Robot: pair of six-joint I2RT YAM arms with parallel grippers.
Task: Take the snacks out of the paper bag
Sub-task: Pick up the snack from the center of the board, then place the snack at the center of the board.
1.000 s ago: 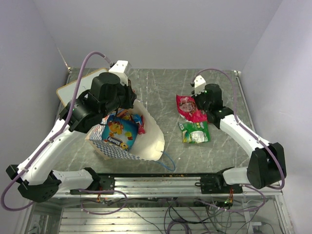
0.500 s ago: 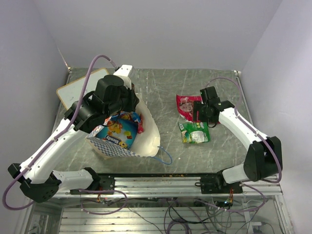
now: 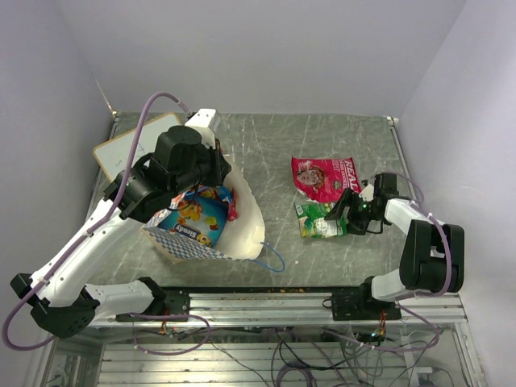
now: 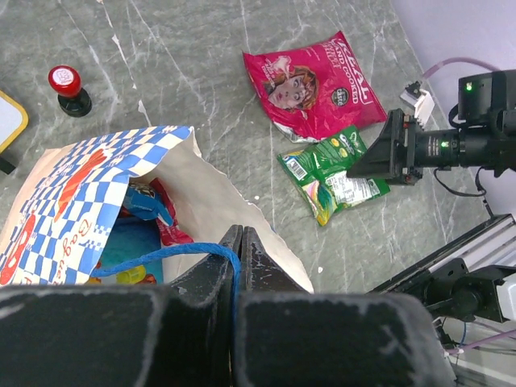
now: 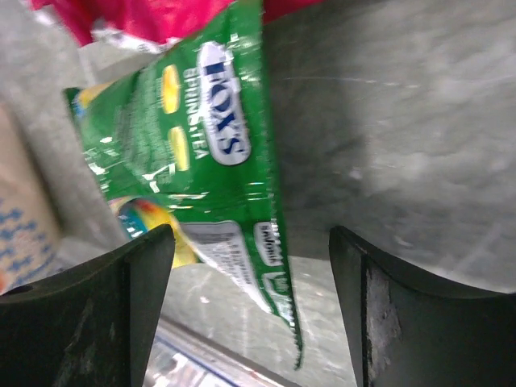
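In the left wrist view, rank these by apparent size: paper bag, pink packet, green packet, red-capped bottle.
1. paper bag, though it lies nearest the camera, which exaggerates its lead
2. pink packet
3. green packet
4. red-capped bottle

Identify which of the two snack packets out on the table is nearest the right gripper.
The green packet, directly ahead of the open right gripper and left of centre in its wrist view; the red packet lies beyond it, farther from the arms' bases.
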